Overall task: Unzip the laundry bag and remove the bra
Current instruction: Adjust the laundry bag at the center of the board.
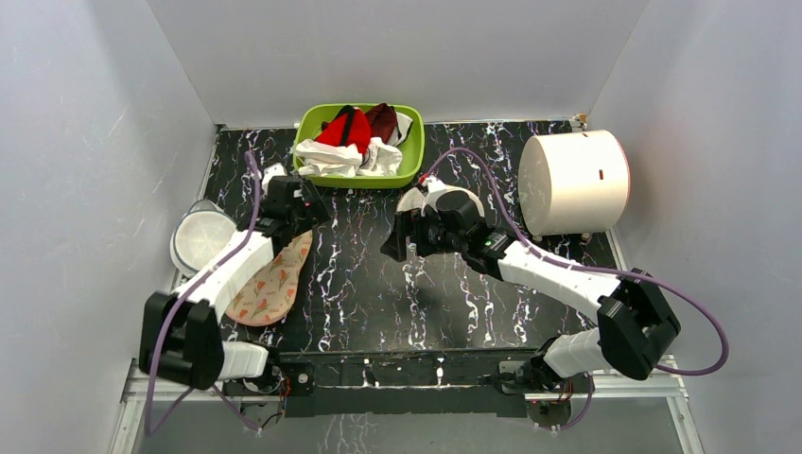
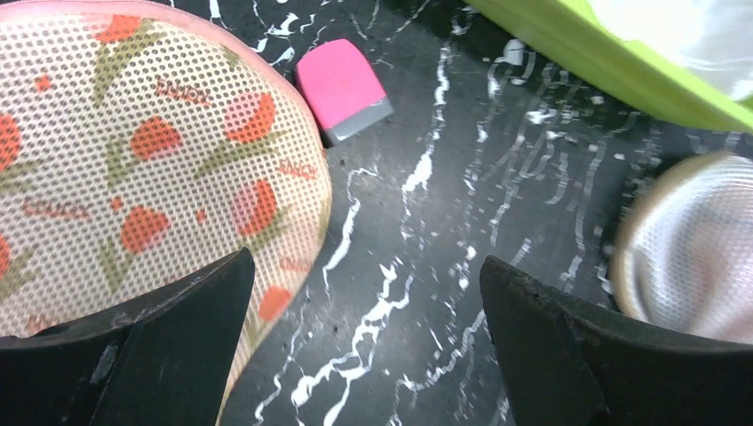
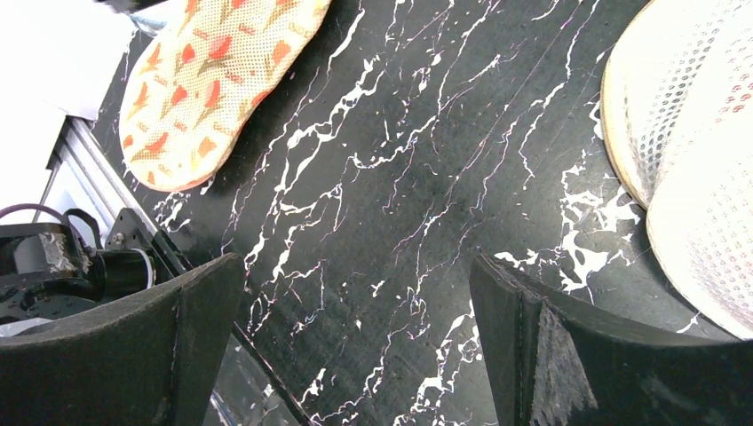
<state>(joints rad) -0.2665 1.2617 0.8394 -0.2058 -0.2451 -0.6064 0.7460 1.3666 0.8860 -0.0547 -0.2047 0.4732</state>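
Note:
The laundry bag (image 1: pixel 270 284) lies flat at the left of the table, peach with a red-and-green floral print and pink edging. In the left wrist view the laundry bag (image 2: pixel 133 160) fills the left side, with its pink zipper pull (image 2: pixel 342 89) lying on the table just past its end. My left gripper (image 1: pixel 317 210) (image 2: pixel 368 328) is open and empty, low over the bag's far end, one finger over the fabric. My right gripper (image 1: pixel 392 246) (image 3: pixel 355 346) is open and empty over bare table in the middle; the bag (image 3: pixel 213 80) is far left in its view. The bra lies under my right arm.
A green basket (image 1: pixel 409 156) (image 2: pixel 604 62) with red and white clothes stands at the back. A white mesh dome (image 1: pixel 200 236) sits far left. A white drum (image 1: pixel 572 184) stands at back right. The table is black marble (image 1: pixel 378 293).

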